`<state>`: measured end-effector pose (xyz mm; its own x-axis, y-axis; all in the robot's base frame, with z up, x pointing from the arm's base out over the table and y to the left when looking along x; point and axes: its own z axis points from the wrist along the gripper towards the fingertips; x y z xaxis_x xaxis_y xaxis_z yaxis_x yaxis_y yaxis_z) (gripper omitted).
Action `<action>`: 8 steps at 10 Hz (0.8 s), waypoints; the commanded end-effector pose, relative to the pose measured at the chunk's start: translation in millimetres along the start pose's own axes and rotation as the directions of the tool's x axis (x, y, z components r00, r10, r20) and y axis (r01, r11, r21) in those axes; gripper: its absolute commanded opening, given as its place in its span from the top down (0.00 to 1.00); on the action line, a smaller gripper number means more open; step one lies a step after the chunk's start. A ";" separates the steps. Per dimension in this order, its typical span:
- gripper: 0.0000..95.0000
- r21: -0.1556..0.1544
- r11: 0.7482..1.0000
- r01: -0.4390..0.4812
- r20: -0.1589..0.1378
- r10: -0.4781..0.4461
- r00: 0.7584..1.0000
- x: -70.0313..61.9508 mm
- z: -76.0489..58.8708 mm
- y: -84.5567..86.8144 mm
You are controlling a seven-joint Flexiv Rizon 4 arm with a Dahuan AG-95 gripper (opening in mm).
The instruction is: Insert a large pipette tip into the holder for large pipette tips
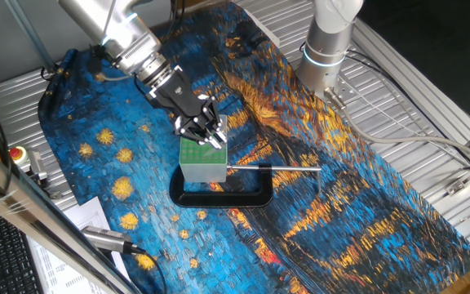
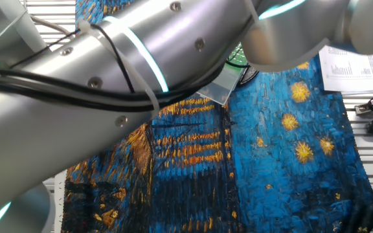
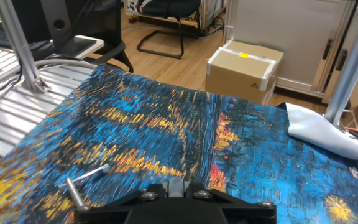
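The holder for large pipette tips (image 1: pixel 202 162), a whitish box with a green hole grid on top, stands on the painted cloth inside a black C-shaped clamp (image 1: pixel 223 198). My gripper (image 1: pixel 204 135) hangs directly over the green grid, with its fingertips well above it. The fingers stand close together around a thin greyish piece, the large pipette tip (image 3: pixel 178 185), which shows between them in the hand view. Its lower end is hidden by the fingers. In the other fixed view, my arm covers all but a corner of the holder (image 2: pixel 227 83).
The clamp's shiny metal rod (image 1: pixel 272 168) sticks out to the right of the holder, and its handle (image 3: pixel 82 181) shows in the hand view. A second robot base (image 1: pixel 327 49) stands at the back. A cardboard box (image 3: pixel 244 67) lies beyond the table, and the painted cloth's turned-up edge shows white at the table's edge.
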<state>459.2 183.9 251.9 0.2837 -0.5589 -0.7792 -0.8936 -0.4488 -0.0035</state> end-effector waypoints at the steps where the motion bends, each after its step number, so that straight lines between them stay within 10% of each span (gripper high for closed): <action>1: 1.00 0.006 1.000 0.000 0.013 0.000 1.000 1.1 -0.5 -0.4; 8: 1.00 0.014 0.999 0.032 0.032 -0.033 0.999 11.0 -1.3 -3.3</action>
<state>465.7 175.6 243.0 0.3043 -0.5181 -0.7994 -0.8870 -0.4600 -0.0396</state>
